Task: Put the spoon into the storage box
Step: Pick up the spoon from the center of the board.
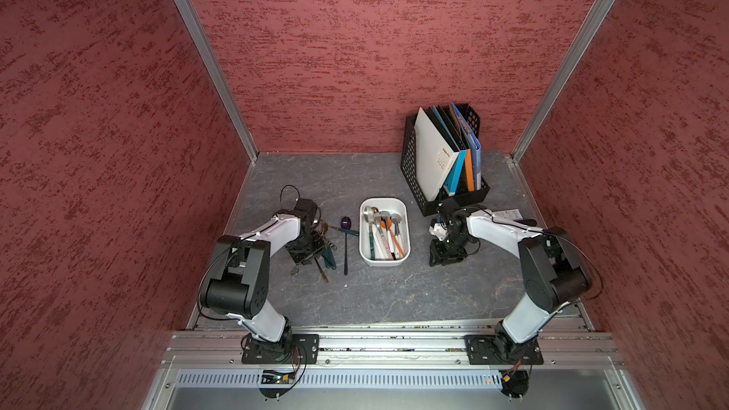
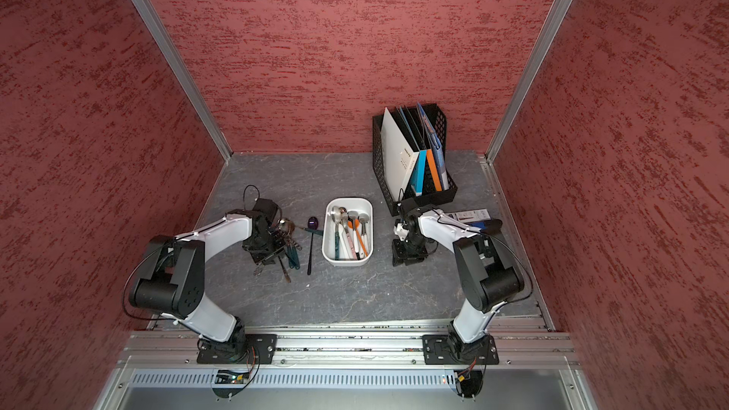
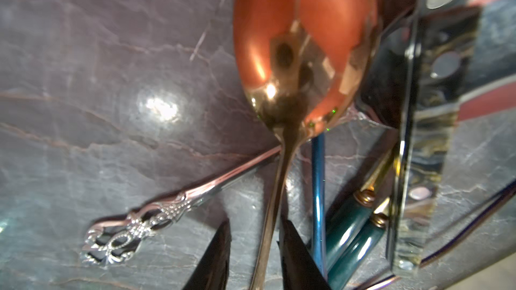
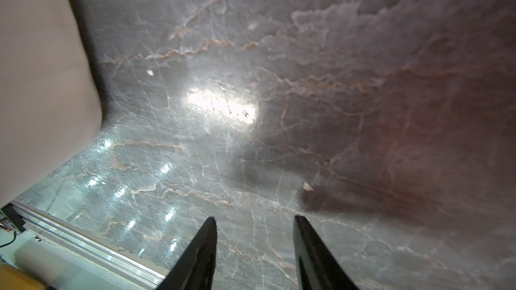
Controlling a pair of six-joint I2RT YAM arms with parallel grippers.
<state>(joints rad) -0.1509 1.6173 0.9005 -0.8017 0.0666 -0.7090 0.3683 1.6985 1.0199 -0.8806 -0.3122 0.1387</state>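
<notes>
- Top views: I see the storage box (image 1: 384,200) between my two sets of jaws, apart from both.
- Left wrist: my left gripper (image 3: 254,218) is narrow, with the spoon (image 3: 301,37) handle between its jaws and a gap on one side.
- Right wrist: my right gripper (image 4: 255,218) is partly open above the table (image 4: 335,79), holding nothing.

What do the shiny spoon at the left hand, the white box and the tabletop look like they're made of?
Spoon: polished metal, gold-toned; it mirrors the red walls sharply. White box: likely plastic, smooth, matte, moulded rounded corners. Tabletop: glossy grey marble pattern with veins and glare; real stone or printed laminate, cannot tell.
</notes>
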